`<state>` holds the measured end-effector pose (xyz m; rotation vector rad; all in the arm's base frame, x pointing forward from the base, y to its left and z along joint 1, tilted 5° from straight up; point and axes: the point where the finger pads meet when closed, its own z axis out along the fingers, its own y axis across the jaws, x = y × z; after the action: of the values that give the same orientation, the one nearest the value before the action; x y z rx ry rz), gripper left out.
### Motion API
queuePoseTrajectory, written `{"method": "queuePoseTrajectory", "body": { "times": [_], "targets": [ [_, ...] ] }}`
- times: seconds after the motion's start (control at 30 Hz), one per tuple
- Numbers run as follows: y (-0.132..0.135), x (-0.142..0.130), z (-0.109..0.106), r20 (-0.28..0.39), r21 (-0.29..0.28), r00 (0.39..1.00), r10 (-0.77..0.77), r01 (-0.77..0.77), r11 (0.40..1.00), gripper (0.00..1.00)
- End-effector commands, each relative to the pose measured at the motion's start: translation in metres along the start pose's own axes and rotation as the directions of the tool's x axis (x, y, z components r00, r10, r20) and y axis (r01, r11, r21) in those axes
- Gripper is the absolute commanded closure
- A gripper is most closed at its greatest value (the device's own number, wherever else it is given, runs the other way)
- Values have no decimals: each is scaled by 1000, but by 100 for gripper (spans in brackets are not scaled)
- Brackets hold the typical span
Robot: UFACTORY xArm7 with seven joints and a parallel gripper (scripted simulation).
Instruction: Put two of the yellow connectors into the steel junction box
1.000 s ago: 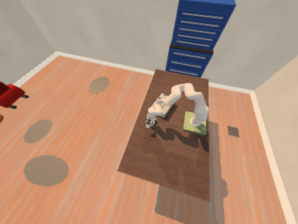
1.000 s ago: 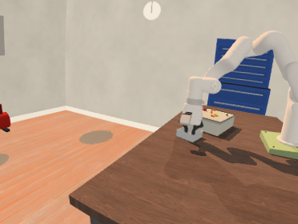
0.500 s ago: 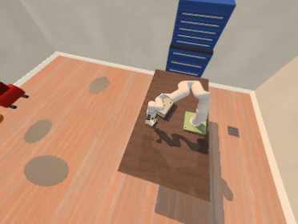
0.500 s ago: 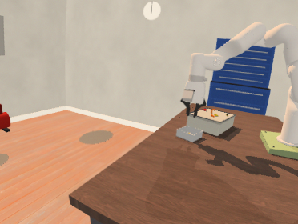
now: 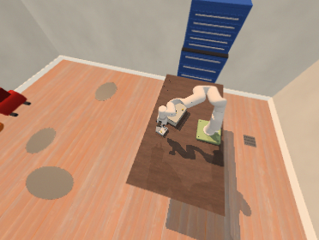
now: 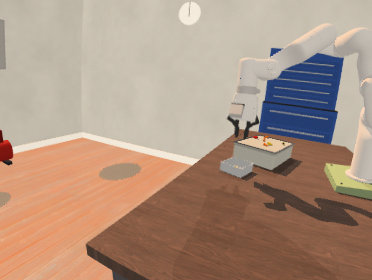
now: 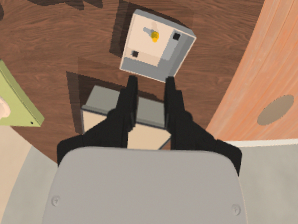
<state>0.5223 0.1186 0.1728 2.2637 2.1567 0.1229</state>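
The steel junction box [image 7: 158,46] sits on the dark table next to the tool case [image 6: 263,151]. One yellow connector [image 7: 154,36] lies on the box floor near its far side. My gripper [image 7: 151,87] hangs well above the edge between box and case. Its fingers stand a little apart with nothing between them. In the exterior view the gripper [image 6: 240,131] is above the box [image 6: 236,166] and the case's left end. Several small connectors [image 6: 265,142], red, yellow and orange, lie on the case's beige lid. In the wrist view my fingers hide most of the lid.
The arm's green base plate [image 6: 345,180] is fixed to the table right of the case. A blue drawer cabinet [image 5: 212,40] stands behind the table. The table's left edge runs close beside the box [image 5: 162,131], with wooden floor beyond it.
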Motion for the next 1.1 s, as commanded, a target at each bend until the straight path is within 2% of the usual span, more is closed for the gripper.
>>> {"method": "queuePoseTrajectory", "body": {
  "times": [0.0, 0.17, 0.2, 0.3, 0.43, 0.5, 0.53, 0.7, 1.0, 1.07],
  "targets": [
    [2, 0, -3, -1, -6, 1000, 0, 0, 1000, 71],
    [1, -4, -2, 1, -6, 1000, 1, -1, 1000, 71],
    [0, -13, -2, 4, -4, 1000, 2, -2, 1000, 71],
    [-8, -64, 1, 19, 2, 1000, 12, -12, 1000, 71],
    [-18, -100, 2, 27, 7, 999, 21, -22, 1000, 71],
    [-18, -100, 2, 27, 7, 999, 21, -22, 1000, 71],
    [-28, -131, 3, 31, 11, 999, 31, -31, 999, 71],
    [-46, -173, 4, 34, 15, 998, 46, -47, 999, 71],
    [-96, -252, 6, 28, 16, 996, 86, -86, 996, 71],
    [-96, -252, 6, 28, 16, 996, 86, -86, 996, 71]
  ]
}}
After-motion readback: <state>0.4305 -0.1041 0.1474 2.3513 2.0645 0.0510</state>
